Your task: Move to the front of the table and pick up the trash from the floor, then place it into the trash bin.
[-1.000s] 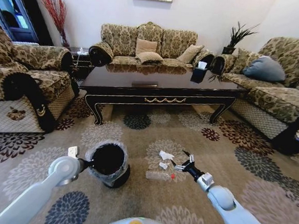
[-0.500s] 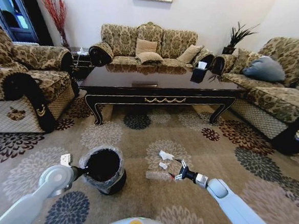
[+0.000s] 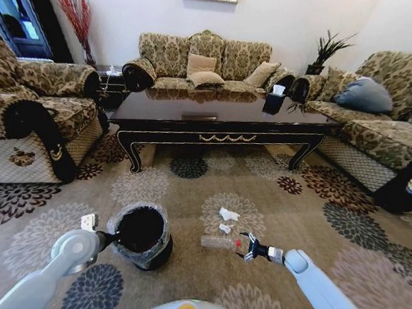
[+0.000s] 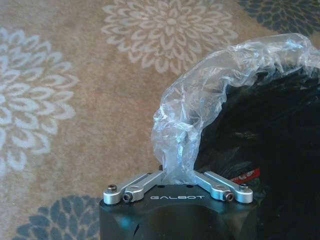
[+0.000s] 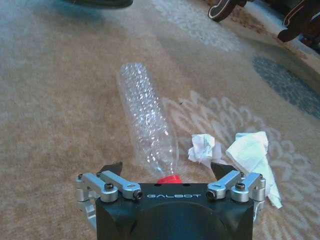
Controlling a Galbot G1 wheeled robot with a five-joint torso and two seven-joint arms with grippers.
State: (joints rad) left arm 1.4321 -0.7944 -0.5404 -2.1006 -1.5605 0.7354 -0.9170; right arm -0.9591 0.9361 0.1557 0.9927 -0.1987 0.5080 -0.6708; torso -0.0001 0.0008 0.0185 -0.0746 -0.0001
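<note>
The trash bin (image 3: pixel 141 233), black with a clear liner (image 4: pixel 210 100), stands on the carpet at my left. My left gripper (image 3: pixel 108 239) is shut on its lined rim (image 4: pixel 177 172). A clear plastic bottle (image 3: pixel 219 242) with a red cap (image 5: pixel 168 178) lies on the floor. My right gripper (image 3: pixel 246 247) is open at the cap end, one finger (image 5: pixel 111 168) on each side of the cap. Two white paper scraps (image 3: pixel 229 214) (image 3: pixel 225 228) lie just beyond the bottle, and show beside it (image 5: pixel 202 147) (image 5: pixel 250 150) in the right wrist view. The dark table (image 3: pixel 216 116) stands farther ahead.
Patterned sofas surround the table: an armchair (image 3: pixel 32 107) at left, a sofa (image 3: pixel 205 66) behind, another sofa (image 3: pixel 385 117) at right. Flowered carpet (image 3: pixel 154 183) stretches between the table and me.
My right gripper has drawn back toward me and lowered to the bottle's cap end. The left arm has shifted the bin slightly nearer and to the left.
</note>
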